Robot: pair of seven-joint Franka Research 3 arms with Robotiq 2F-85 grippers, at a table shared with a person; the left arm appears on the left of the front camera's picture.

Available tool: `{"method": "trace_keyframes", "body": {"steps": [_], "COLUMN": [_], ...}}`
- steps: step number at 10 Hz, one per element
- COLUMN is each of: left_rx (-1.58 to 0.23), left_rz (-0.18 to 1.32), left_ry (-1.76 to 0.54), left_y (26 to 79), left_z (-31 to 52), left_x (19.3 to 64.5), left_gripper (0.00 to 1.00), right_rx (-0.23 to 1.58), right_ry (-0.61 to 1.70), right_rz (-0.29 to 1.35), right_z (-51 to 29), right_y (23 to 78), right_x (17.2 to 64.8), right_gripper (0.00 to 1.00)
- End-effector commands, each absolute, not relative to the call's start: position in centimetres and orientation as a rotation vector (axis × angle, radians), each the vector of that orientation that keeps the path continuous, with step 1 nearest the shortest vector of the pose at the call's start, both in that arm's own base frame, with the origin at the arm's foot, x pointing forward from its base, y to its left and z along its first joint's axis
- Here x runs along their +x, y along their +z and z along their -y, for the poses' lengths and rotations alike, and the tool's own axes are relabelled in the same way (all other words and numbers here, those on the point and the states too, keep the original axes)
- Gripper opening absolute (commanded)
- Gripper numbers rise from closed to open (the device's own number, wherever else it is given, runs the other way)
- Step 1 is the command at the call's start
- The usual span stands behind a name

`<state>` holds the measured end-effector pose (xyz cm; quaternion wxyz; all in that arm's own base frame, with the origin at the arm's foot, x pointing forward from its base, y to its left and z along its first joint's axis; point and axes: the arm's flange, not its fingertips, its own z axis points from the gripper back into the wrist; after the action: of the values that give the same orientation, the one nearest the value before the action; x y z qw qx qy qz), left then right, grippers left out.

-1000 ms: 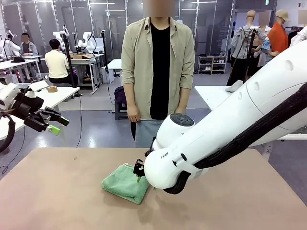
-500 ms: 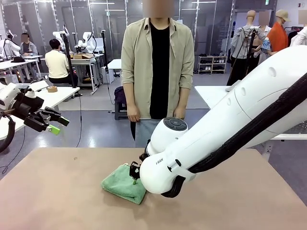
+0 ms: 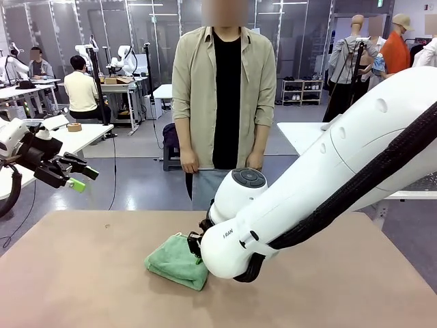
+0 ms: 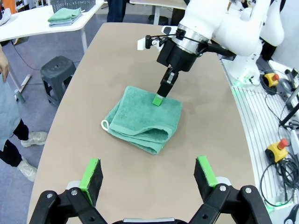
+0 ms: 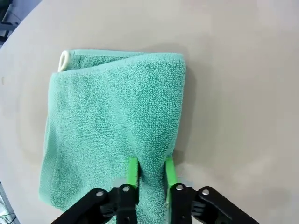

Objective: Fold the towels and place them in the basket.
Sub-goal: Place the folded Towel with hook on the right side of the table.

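Note:
A mint green towel (image 3: 172,262) lies folded on the brown table (image 3: 82,273), a white loop at one corner. My right gripper (image 5: 149,169) is shut on a pinched ridge of the towel (image 5: 112,116) near its edge. From the left wrist view, the right gripper (image 4: 159,99) comes down onto the towel (image 4: 140,123) at its far side. My left gripper (image 4: 148,173) hangs open and holds nothing, high above the table's near end; in the front view the left gripper (image 3: 83,178) is raised at the far left. A grey mesh basket (image 4: 70,3) stands on a white side table.
A person (image 3: 222,102) stands at the table's far edge, arms hanging down. On the white side table (image 4: 32,25), folded green and blue towels (image 4: 65,15) lie in front of the basket. A grey stool (image 4: 56,77) stands beside the brown table.
My right gripper's fingers have closed on the towel, and the arm has shifted slightly left and down over it. The left arm has not moved.

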<state>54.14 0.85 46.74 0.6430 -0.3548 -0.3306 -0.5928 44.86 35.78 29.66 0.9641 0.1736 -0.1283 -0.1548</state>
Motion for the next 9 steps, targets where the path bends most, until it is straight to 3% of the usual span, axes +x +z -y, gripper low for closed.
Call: {"method": "trace_keyframes", "body": {"steps": [1,2,9], "left_rx": [-0.808,-0.808,-0.808], "left_rz": [0.737,0.737,0.737], "left_ry": [-1.337,-1.337,-1.337], "left_y": [46.99,46.99,46.99], "left_z": [-0.77,-0.77,-0.77], "left_x": [54.23,54.23,54.23], "left_gripper": [1.0,1.0,1.0], "right_rx": [0.359,0.36,0.352], "right_ry": [-0.353,-0.346,-0.305], "right_rz": [0.294,0.294,0.262], "right_z": [-36.96,-36.96,-36.15], "right_y": [29.38,29.44,29.75], "right_x": [44.31,44.33,44.67], "right_gripper": [0.11,0.0,0.0]}}
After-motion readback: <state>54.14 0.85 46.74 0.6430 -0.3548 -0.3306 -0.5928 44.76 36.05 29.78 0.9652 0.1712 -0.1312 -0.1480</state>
